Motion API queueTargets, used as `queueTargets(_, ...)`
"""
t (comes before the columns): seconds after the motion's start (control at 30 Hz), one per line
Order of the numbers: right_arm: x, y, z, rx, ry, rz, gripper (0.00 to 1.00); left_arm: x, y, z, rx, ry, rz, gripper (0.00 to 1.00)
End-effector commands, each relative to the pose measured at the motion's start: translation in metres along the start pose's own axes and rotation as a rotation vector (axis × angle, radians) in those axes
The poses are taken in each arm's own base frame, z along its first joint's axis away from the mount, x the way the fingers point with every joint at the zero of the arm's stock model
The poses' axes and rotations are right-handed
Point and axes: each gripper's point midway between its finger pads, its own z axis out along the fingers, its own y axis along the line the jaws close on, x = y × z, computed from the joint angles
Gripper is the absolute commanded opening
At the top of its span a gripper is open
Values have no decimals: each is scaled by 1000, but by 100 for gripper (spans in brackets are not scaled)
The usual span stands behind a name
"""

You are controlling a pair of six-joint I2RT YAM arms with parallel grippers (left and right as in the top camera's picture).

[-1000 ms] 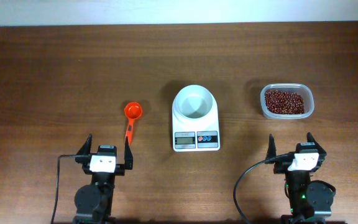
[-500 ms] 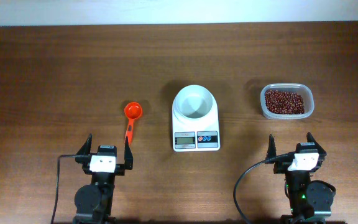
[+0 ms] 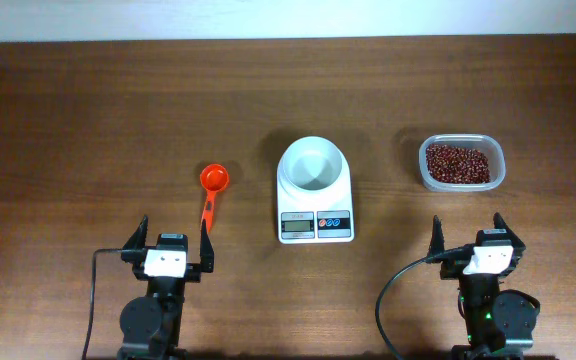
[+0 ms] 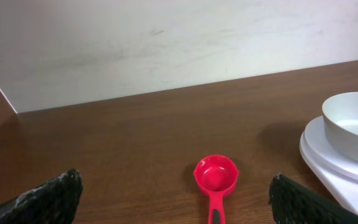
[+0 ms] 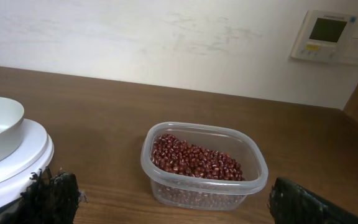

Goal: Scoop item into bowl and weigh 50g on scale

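The dark red-brown beans [image 3: 458, 163] fill a clear plastic tub [image 3: 498, 160] at the right, also in the right wrist view [image 5: 196, 158]. The white bowl [image 3: 313, 165] stands empty on the white scale [image 3: 315, 225]; both show in the left wrist view, bowl [image 4: 356, 127] on scale [image 4: 328, 168]. A red scoop [image 3: 211, 190] lies left of the scale, handle toward me, and shows in the left wrist view [image 4: 215, 176]. My left gripper [image 3: 173, 240] is open and empty, just left of the scoop's handle. My right gripper [image 3: 468, 235] is open and empty, short of the tub.
A white wall runs along the table's far edge [image 3: 288, 38]. A wall panel with a display [image 5: 327, 34] hangs behind the tub. A black cable [image 3: 388, 300] trails by the right arm's base.
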Motion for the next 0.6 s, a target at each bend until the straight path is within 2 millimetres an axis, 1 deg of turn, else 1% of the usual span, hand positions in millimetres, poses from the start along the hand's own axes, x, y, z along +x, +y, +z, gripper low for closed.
queueTargets(0.0, 2, -1, 0, 7, 5, -6, 98, 1, 0, 0, 4, 0, 16, 99)
queueTargets(0.57, 3, -1, 0, 8, 5, -6, 99, 1, 0, 0, 4, 0, 16, 99)
